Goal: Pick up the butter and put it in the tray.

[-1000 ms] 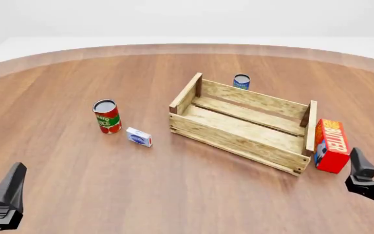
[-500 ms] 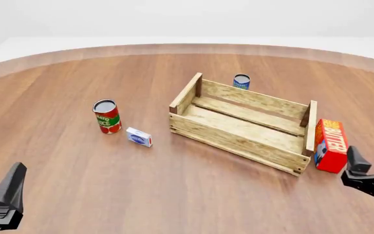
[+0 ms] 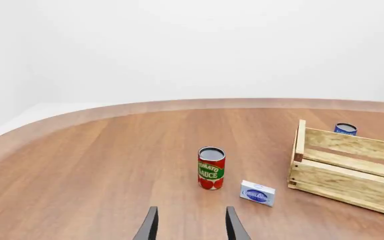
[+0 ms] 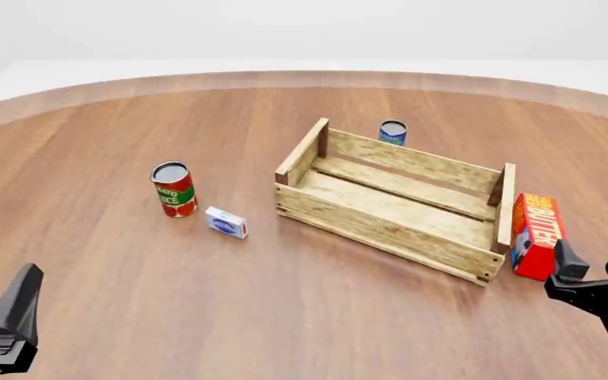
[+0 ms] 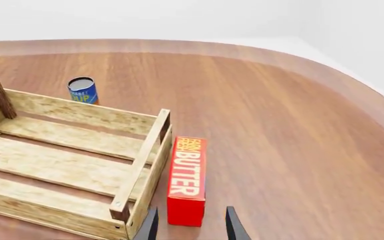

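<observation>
Two grippers, both w/ jaws apart, empty. We see butter (image 4: 537,234) on counter (image 4: 283,317), touching tray (image 4: 389,233) end at tray's 3 o'clock; right gripper (image 4: 589,279) near it. We judge carton stiff, light, slick; pinch across long narrow sides, mid-length.

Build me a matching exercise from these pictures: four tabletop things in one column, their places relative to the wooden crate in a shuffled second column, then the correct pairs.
Things:
1. butter carton
2. blue can
3. tomato sauce can
4. small white-blue box

Places, as the front view shows them:
A. behind the wooden crate's far wall
B. furthest to the crate's left
C. lying along the crate's right end
D. between the red can and the crate

Pairs: 1-C, 2-A, 3-B, 4-D
</observation>
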Robot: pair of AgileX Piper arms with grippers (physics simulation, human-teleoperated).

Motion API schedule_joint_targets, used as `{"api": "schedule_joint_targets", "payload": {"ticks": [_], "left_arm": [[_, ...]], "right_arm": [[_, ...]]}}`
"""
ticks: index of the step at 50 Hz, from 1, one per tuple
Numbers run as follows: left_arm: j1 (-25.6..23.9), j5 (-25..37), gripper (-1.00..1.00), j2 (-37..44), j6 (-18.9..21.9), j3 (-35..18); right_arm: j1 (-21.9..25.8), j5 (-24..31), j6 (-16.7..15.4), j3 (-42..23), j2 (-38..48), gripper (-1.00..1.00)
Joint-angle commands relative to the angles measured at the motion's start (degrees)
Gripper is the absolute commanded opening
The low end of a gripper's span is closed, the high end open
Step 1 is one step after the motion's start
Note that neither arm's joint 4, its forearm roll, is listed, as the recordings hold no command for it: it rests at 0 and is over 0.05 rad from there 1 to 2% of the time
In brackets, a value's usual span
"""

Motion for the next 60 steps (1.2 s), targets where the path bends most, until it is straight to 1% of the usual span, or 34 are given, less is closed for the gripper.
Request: {"api": "schedule_joint_targets", "payload": {"ticks": [1, 21, 60], "left_arm": [[0.0, 0.0, 1.0, 0.0, 0.0, 0.0], [0.0, 0.0, 1.0, 0.0, 0.0, 0.0], [0.0, 0.0, 1.0, 0.0, 0.0, 0.0]], "right_arm": [[0.1, -4.9, -0.1, 0.0, 5.9, 1.0], [0.6, -9.7, -0.4, 0.0, 11.0, 1.0], [0.6, -15.8, -0.3, -0.3, 17.6, 1.0]]}}
